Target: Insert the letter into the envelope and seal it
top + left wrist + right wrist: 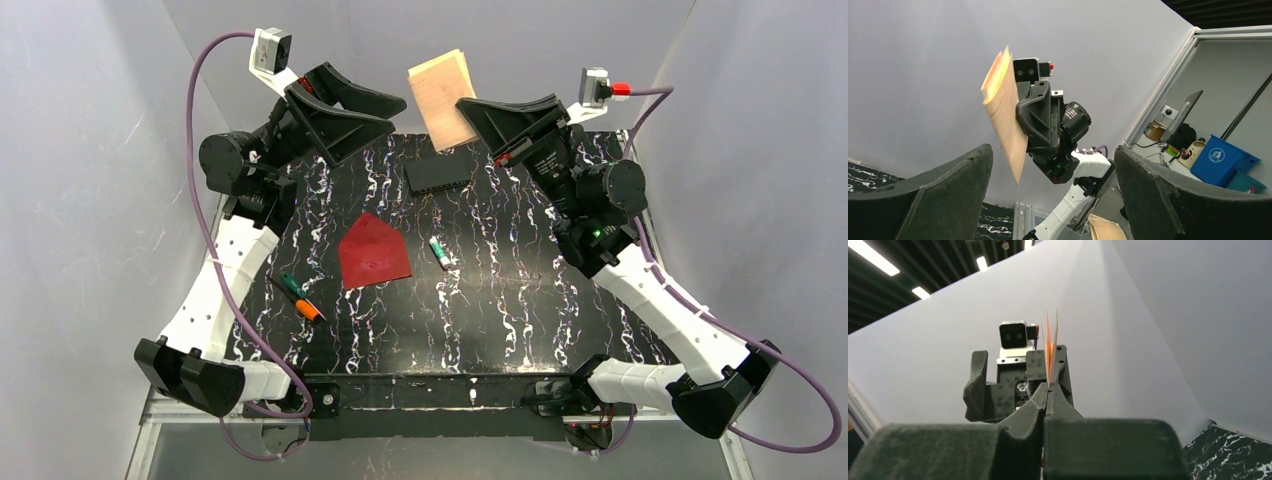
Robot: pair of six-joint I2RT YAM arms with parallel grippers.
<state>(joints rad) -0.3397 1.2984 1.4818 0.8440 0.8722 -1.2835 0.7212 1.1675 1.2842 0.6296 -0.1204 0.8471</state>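
The letter (445, 95) is a pale folded sheet held up in the air at the back of the table. My right gripper (472, 106) is shut on its right edge. In the right wrist view the letter (1050, 347) stands edge-on above the closed fingertips of my right gripper (1049, 388). My left gripper (394, 112) is open and empty, raised and facing the letter with a small gap between them. The left wrist view shows the letter (1005, 112) between my left gripper's spread fingers (948, 195). The dark red envelope (373, 252) lies flat on the table, flap pointing away.
A dark ribbed block (438, 175) lies at the back of the black marbled table (500, 300). A small green and white tube (438, 250) lies right of the envelope. A green and an orange screwdriver lie to its left. White walls enclose the table.
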